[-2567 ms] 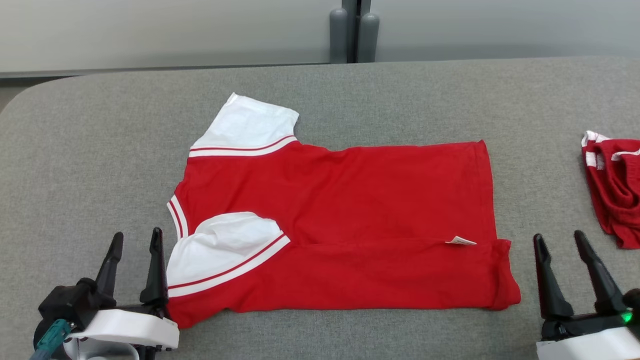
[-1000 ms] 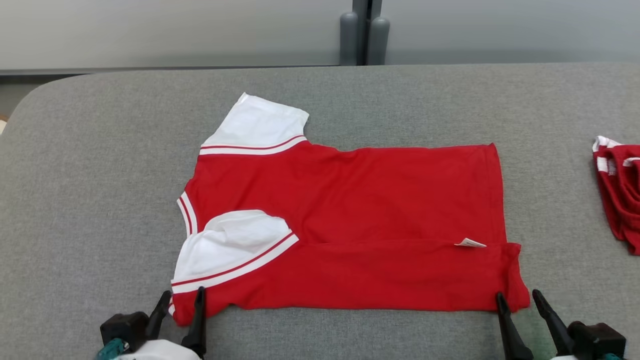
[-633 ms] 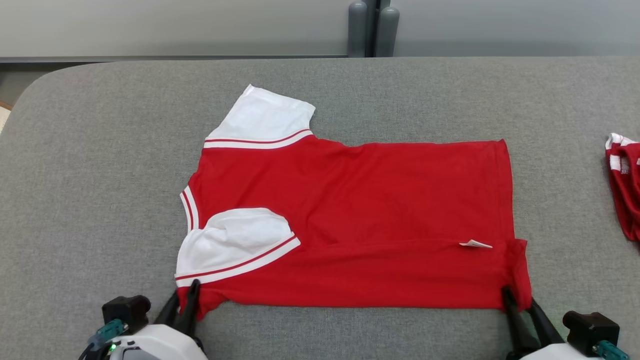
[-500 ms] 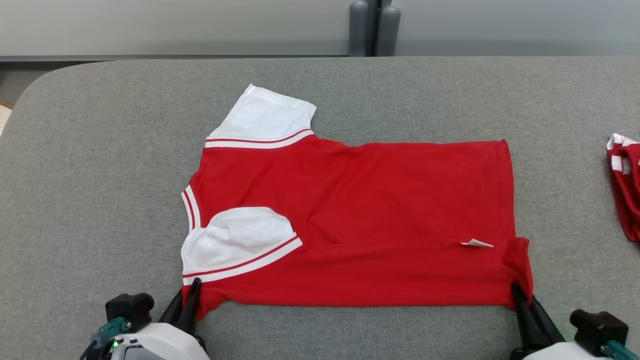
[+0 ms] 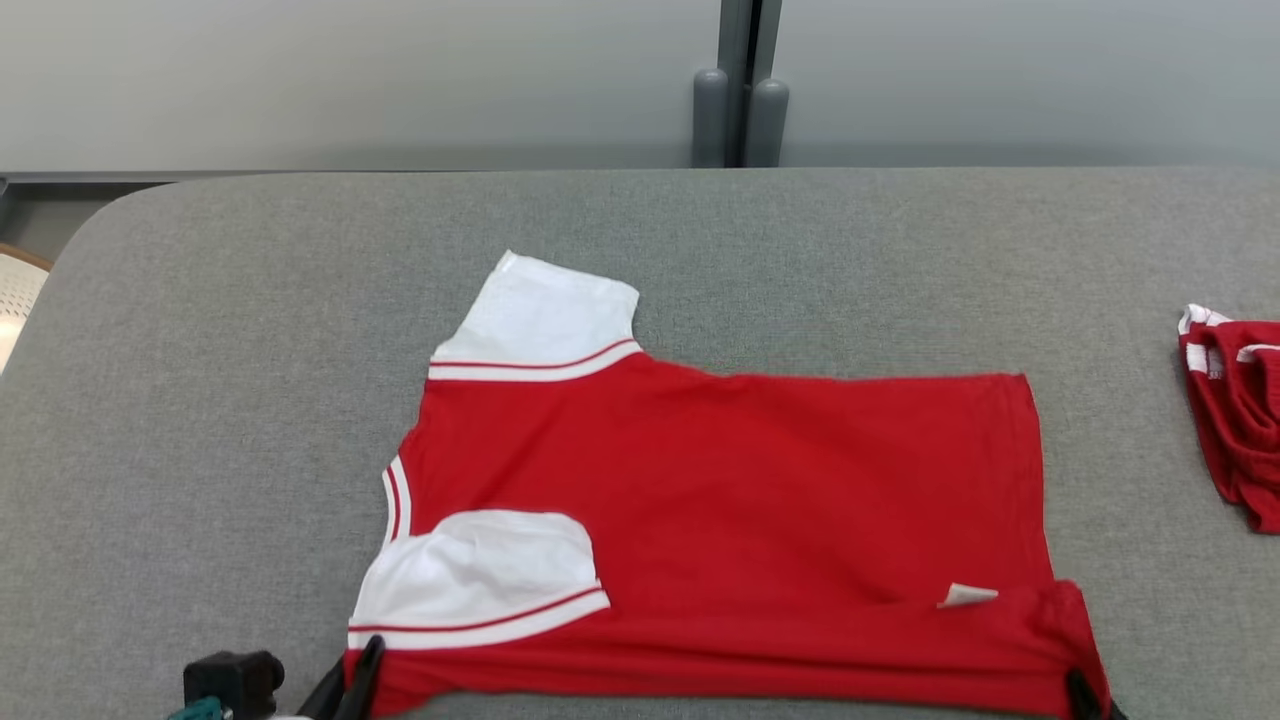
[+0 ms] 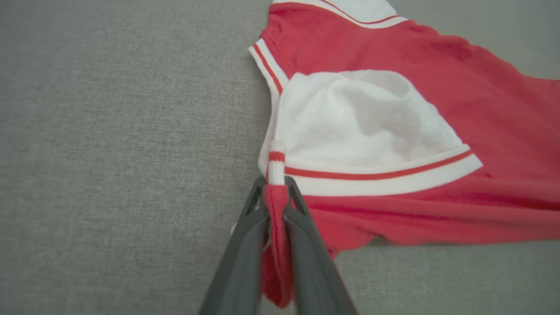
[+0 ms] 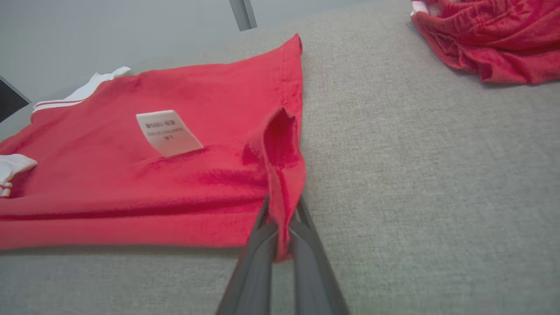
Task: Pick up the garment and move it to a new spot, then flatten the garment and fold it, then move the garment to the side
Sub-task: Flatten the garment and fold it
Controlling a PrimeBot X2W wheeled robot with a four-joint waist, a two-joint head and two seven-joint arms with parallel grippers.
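Fold step under way: both pincers are clamping the near corners of the red garment (image 5: 720, 500).
The garment is lying flat mid-tabletop (image 5: 200, 350), collar toward the robot's left, with its near long edge doubled over and the near white sleeve (image 6: 363, 118) tucked on top. The left pincer (image 6: 274, 189) is pinching the collar-end corner, nearly closed on bunched cloth. The right pincer (image 7: 283, 205) is squeezing the hem-end corner, closed tight on it, just beside the white label (image 7: 168, 131). Another red bundle (image 5: 1235, 400) is sitting well apart at the right. The next move probably calls for both pincers opening and releasing the corners where they are.
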